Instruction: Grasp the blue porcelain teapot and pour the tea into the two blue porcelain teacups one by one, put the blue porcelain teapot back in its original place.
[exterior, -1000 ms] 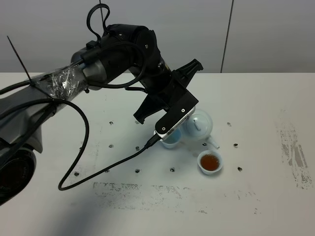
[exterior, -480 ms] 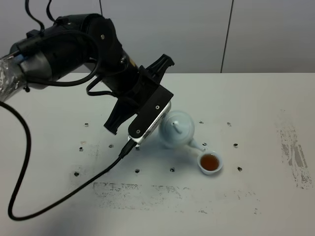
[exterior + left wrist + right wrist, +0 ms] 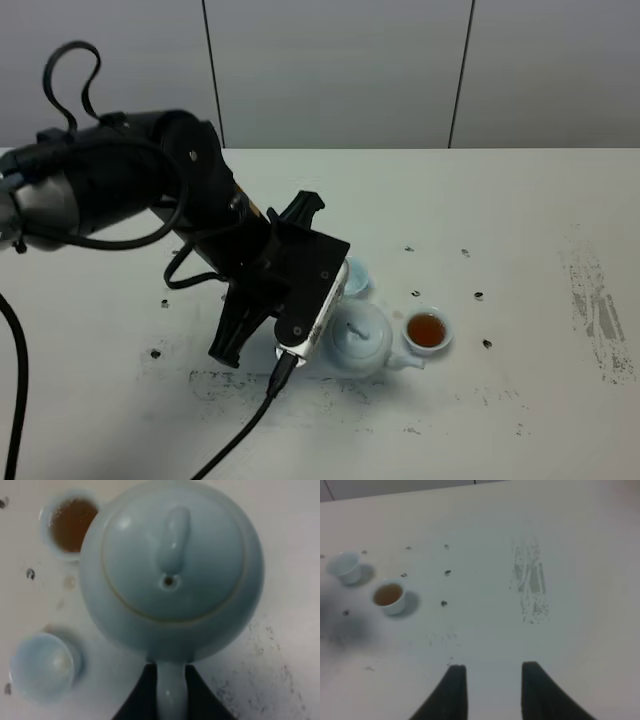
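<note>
Left gripper [image 3: 169, 685] clamped on teapot [image 3: 362, 338] handle; spout points right at full cup [image 3: 427, 330], while the seemingly empty cup [image 3: 356, 279] lies just above.

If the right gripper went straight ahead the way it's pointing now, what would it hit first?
Probably the bare table, beside the scuffed patch; the tea-filled teacup and the empty teacup lie well off that line.

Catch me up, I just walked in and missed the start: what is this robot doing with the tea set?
The left gripper is shut on the handle of the blue teapot, holding it upright. Right beside it, one teacup holds brown tea; the other teacup looks empty. The right gripper is open and holds nothing, off to the side.
</note>
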Tool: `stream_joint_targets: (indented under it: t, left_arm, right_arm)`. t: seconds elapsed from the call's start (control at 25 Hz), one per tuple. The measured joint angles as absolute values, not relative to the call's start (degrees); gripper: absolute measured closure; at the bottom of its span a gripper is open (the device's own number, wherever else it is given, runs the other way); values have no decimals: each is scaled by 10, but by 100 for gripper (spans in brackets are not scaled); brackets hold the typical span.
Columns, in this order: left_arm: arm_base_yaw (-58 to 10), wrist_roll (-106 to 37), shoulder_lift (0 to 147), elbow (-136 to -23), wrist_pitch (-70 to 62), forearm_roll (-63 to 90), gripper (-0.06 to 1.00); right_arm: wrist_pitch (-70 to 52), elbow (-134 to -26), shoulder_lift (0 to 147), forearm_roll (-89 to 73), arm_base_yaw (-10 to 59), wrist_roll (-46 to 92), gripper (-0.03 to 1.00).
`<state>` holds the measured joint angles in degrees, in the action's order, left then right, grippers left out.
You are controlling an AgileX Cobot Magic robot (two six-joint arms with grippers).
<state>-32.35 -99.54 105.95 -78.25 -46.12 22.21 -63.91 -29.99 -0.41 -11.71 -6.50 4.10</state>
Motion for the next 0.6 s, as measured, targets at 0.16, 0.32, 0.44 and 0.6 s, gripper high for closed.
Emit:
stream_joint_targets:
  t: [0.16,0.32,0.44,0.6]
  left_arm:
    - [-331,-966,1059,-706,-346,247,83]
    - [-343,-924,1058,-656,-276,265,83]
    - [-349,-910,1058,-646,-268,292,83]
    - [-350,-906,1058,-646,-267,357,83]
  right_arm:
    - [-639,-300,-4,-117,-65,41,69]
    - [-639,-300,-4,-118,-65,41,69]
    - [-639,-300,-4,-119,-65,41,69]
    - [-639,-300,-4,-120,-65,41,69]
